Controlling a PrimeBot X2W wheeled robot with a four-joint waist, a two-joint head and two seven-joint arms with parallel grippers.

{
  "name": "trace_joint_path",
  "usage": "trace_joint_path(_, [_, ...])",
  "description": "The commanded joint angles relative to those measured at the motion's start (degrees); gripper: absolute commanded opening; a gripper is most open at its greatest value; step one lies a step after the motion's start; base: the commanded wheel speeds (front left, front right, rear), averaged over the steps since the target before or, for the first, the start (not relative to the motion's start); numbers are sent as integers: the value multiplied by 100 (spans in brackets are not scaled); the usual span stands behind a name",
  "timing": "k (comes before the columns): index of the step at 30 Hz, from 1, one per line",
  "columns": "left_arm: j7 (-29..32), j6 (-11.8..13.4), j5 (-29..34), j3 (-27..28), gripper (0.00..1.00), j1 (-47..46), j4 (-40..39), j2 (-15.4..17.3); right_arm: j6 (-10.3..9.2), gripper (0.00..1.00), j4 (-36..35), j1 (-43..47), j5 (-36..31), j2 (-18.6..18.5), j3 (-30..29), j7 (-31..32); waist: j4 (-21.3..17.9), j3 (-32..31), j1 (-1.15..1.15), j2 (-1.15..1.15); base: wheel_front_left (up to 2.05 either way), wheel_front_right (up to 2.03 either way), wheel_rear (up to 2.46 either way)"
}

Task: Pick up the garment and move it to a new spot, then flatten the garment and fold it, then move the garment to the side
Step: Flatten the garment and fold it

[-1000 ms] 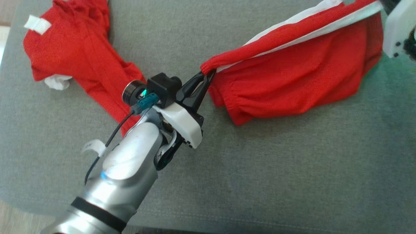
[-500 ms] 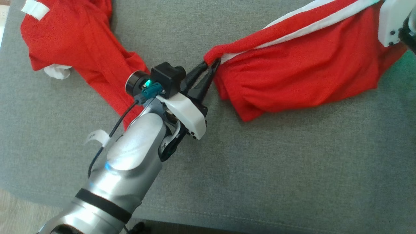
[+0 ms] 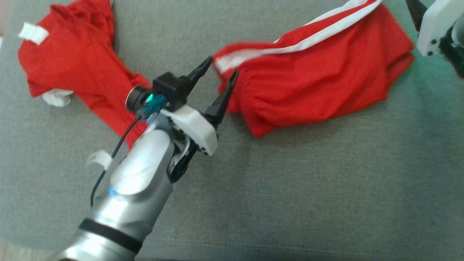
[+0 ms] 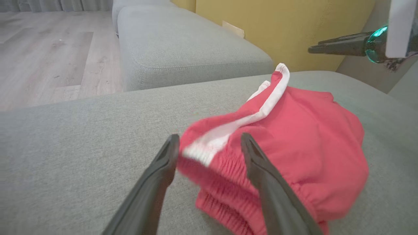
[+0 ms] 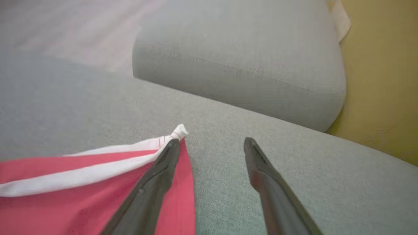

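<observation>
Fingers, left: your left gripper point(image 3: 221, 69) is splayed wide, waistband corner of the red shorts point(image 3: 319, 83) lying between the tips.
Fingers, right: right gripper point(image 5: 212, 143) splayed too, clear of the white-striped hem corner.
Left arm: forearm point(image 3: 141, 181) reaches from 7 o'clock toward 1 o'clock.
Garment: slumped on the grey cushion point(image 3: 290, 188), 1 o'clock of centre.

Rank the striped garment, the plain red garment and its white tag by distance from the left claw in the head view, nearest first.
1. Striped garment: right at the left claw's open tips.
2. Plain red garment: left, beyond the wrist.
3. White tag: far upper left, on that garment.
</observation>
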Motion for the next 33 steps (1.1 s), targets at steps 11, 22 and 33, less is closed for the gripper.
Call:
trace_joint_path(11, [-69, 285, 17, 1088, 100, 798, -788, 259, -5, 100, -435, 884, 728, 284, -398, -1558, -620, -1080, 0, 0, 0, 0, 0])
trace_joint_path(22, [-69, 475, 261, 2115, 100, 2126, -1911, 171, -5, 100, -1191, 2396, 572, 604, -1189, -2634, -1024, -1841, 0, 0, 0, 0, 0])
trace_joint_path(33, [-69, 392, 586, 2548, 100, 3124, -2375, 5, -5, 100, -2588, 4325, -753, 1484, -2709, -2660, -1176, -2127, 0, 0, 0, 0, 0])
